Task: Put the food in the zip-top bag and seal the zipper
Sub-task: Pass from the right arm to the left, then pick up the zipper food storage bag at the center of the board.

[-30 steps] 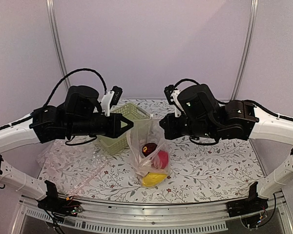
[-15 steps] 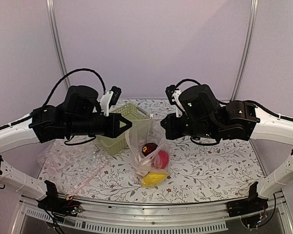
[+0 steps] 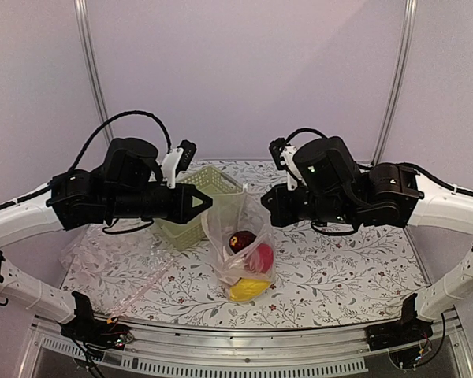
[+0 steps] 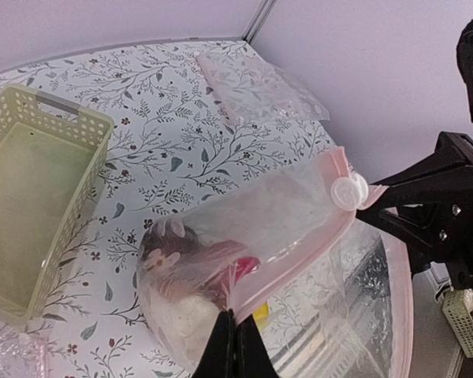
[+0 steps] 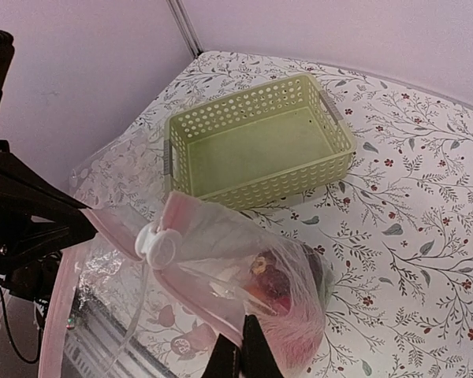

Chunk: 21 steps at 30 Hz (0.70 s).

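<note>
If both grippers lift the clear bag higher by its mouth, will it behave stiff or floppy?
Probably floppy: the zip-top bag droops wrinkled between the left gripper and right gripper. It likely sags bottom-heavy, since the food sits bunched at its bottom. The glossy film looks slippery, so the pinch might slide.

The fingers (image 5: 256, 356) pinch the zip-top bag (image 5: 221, 232) in front of the green basket (image 5: 260, 191).

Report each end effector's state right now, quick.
Left end effector: closed, pinching the zip-top bag at its pink zipper.
Right end effector: closed on the same bag's zipper edge.
</note>
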{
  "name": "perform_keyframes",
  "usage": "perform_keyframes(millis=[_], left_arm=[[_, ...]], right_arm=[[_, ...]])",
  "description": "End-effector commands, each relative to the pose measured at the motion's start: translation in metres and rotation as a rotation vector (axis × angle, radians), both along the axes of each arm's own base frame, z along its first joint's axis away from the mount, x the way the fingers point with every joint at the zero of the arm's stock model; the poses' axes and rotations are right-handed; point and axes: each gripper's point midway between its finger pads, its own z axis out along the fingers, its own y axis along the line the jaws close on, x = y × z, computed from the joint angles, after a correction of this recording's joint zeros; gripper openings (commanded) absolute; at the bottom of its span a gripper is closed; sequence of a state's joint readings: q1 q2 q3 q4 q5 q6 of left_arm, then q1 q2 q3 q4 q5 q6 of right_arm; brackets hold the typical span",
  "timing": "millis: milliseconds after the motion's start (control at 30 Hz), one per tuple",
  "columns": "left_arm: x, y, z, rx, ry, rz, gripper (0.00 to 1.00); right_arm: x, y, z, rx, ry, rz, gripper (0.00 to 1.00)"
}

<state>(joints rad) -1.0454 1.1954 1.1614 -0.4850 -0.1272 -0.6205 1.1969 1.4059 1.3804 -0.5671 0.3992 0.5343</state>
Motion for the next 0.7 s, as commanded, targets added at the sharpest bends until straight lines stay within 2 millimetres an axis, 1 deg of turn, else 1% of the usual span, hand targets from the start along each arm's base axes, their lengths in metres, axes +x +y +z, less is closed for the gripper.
perform_keyframes(millis=[0, 67, 100, 167, 200, 267, 300, 333, 367, 400, 433, 500, 533, 600, 667], left_arm=[[-0.005, -0.003, -0.008, 0.030, -0.007, -0.102, 0.00], [-0.017, -0.018, -0.001, -0.009, -0.014, -0.210, 0.00], [-0.024, -0.025, 0.003, -0.026, -0.014, -0.265, 0.00], [-0.036, -0.035, 0.009, -0.050, -0.013, -0.368, 0.00], [-0.043, -0.040, 0.012, -0.064, -0.009, -0.414, 0.00], [-0.053, -0.046, 0.015, -0.082, -0.001, -0.486, 0.00], [-0.056, -0.047, 0.017, -0.086, 0.000, -0.508, 0.00], [-0.056, -0.048, 0.018, -0.083, -0.001, -0.516, 0.00], [-0.054, -0.046, 0.017, -0.070, -0.001, -0.507, 0.00], [-0.051, -0.044, 0.016, -0.054, -0.002, -0.492, 0.04], [-0.047, -0.042, 0.015, -0.039, -0.008, -0.475, 0.10], [-0.040, -0.039, 0.014, -0.004, -0.021, -0.450, 0.15], [-0.037, -0.039, 0.013, 0.017, -0.026, -0.443, 0.18], [-0.032, -0.039, 0.015, 0.051, -0.035, -0.432, 0.32], [-0.027, -0.043, 0.014, 0.081, -0.036, -0.430, 0.51]], right_arm=[[-0.015, 0.007, 0.012, 0.033, 0.003, 0.137, 0.06], [-0.033, 0.020, 0.022, 0.068, 0.003, 0.276, 0.31], [-0.040, 0.023, 0.027, 0.086, 0.003, 0.322, 0.41], [-0.050, 0.024, 0.038, 0.125, -0.008, 0.379, 0.56], [-0.051, 0.022, 0.043, 0.134, -0.019, 0.384, 0.60], [-0.049, 0.009, 0.054, 0.149, -0.049, 0.350, 0.67], [-0.047, 0.003, 0.056, 0.145, -0.061, 0.325, 0.70], [-0.043, -0.006, 0.059, 0.141, -0.078, 0.288, 0.72], [-0.034, -0.017, 0.060, 0.125, -0.097, 0.224, 0.75], [-0.028, -0.027, 0.062, 0.121, -0.105, 0.176, 0.76], [-0.022, -0.035, 0.058, 0.121, -0.090, 0.141, 0.77], [-0.010, -0.050, 0.053, 0.133, -0.067, 0.086, 0.79], [-0.005, -0.055, 0.048, 0.139, -0.049, 0.067, 0.79], [-0.001, -0.060, 0.042, 0.147, -0.028, 0.060, 0.81], [0.003, -0.062, 0.038, 0.146, -0.022, 0.059, 0.83]])
